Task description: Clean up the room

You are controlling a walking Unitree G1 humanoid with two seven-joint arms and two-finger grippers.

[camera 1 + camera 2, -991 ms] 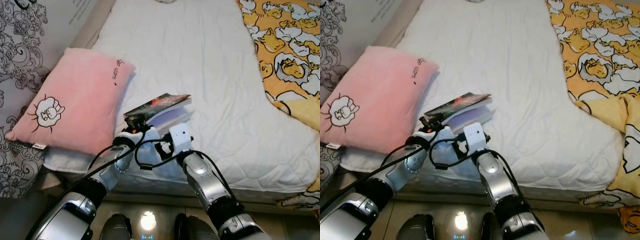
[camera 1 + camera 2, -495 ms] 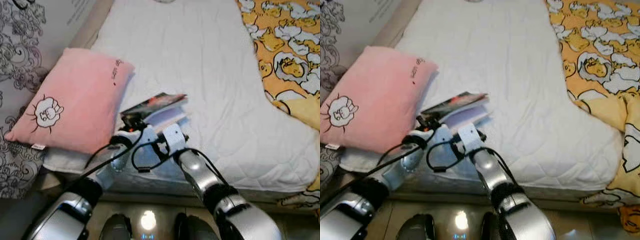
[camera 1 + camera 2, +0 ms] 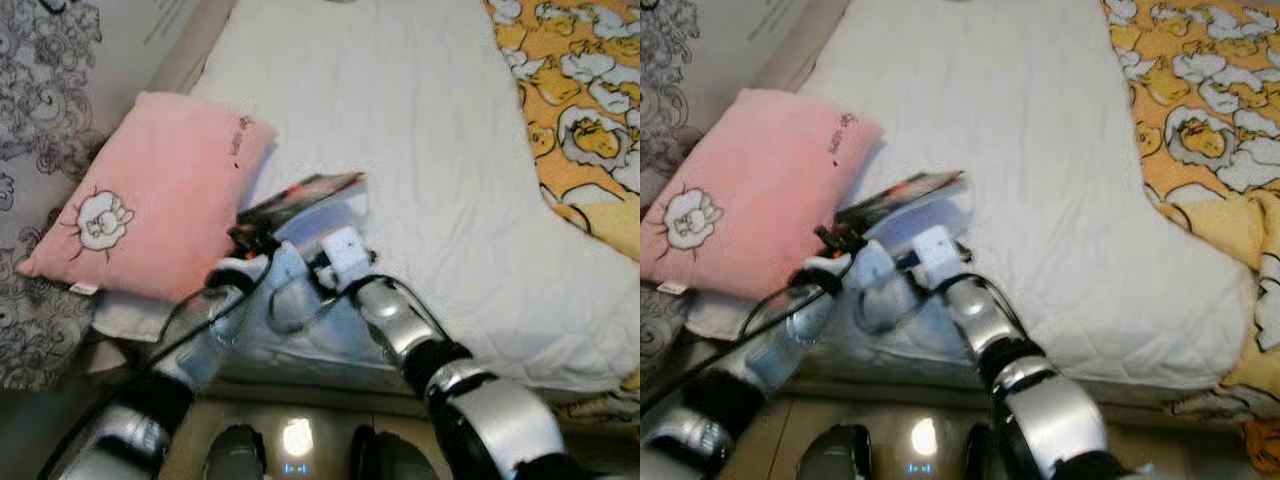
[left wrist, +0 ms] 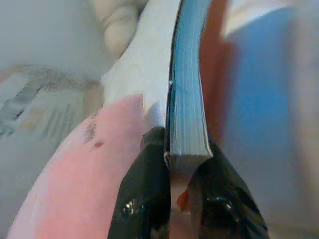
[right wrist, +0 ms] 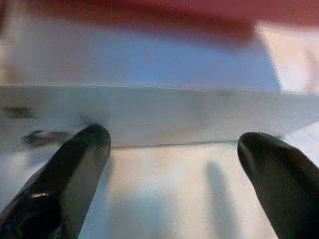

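Your left gripper (image 4: 180,164) is clamped on the book (image 4: 187,99), page edge squeezed between its fingers. Your right gripper (image 5: 172,149) is spread wide, another book's side just ahead of its tips. Book is tilted up over the white bed (image 3: 400,130), the pink pillow (image 3: 160,200) just beside the left jaws.

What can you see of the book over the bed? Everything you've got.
The thin paperback book with the dark red-and-black cover is held up over the white quilted mattress, near its front edge, right beside the pink plush pillow with a sheep print. It is lifted, showing another, bluish book beneath. The left gripper is shut on the page block's edge, a black finger on each side. The right gripper is open, its fingers spread in front of the other book's long white edge.
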